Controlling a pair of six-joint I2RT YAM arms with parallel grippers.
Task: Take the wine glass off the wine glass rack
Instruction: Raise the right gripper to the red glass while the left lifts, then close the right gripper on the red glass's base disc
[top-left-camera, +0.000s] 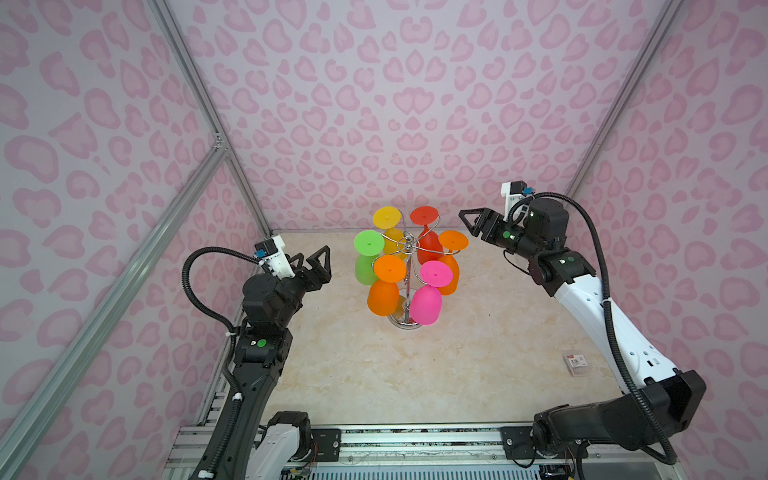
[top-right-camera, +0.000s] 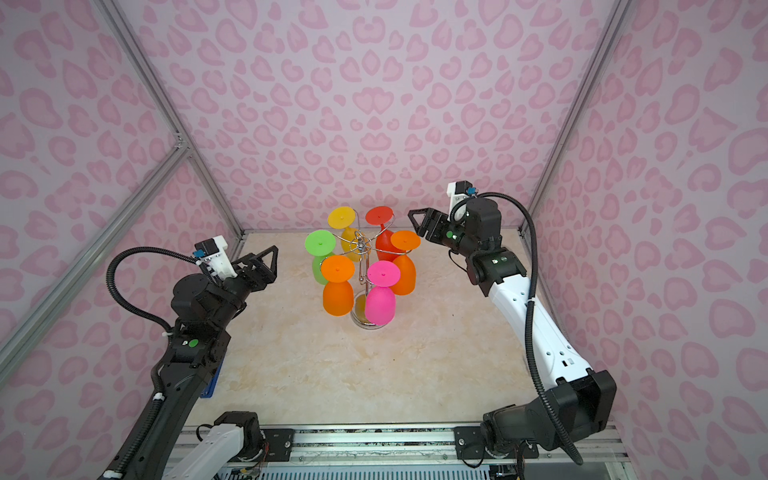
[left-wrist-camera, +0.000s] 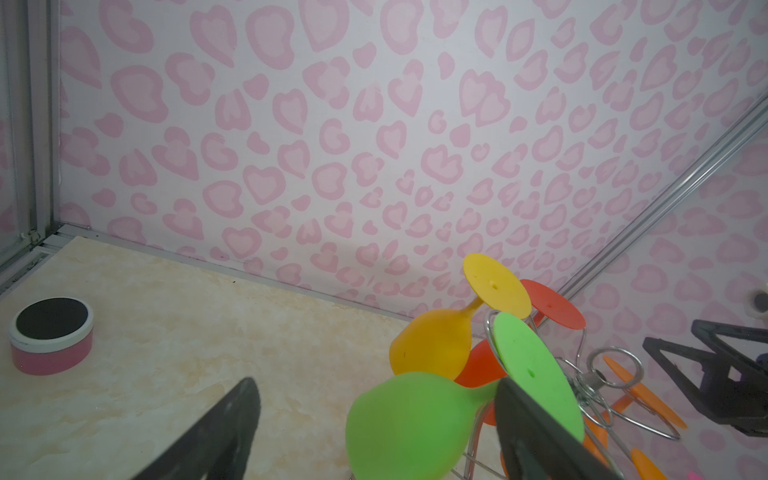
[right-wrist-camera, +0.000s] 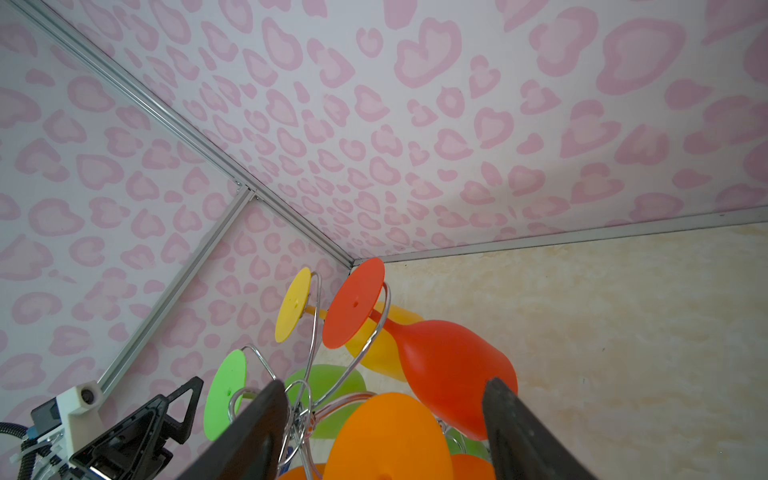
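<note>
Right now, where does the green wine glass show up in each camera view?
In a top view: green wine glass on the wine glass rack's left side.
In a top view: green wine glass, same left side.
Left wrist: green wine glass close up, nearest the camera.
Right wrist: green wine glass beyond the rack's centre.
Shared landmark: the yellow wine glass hanging beside it, in all four.

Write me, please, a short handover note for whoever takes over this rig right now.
Left gripper: open, empty, just short of the green glass.
Right gripper: open, empty, close to the red glass at the back.
Wine glass rack: upright on the table; all six glasses hang upside down from its arms.
Done: only the approach; no glass is off.
Left: grip one glass, slide it off its arm, set it down.
</note>
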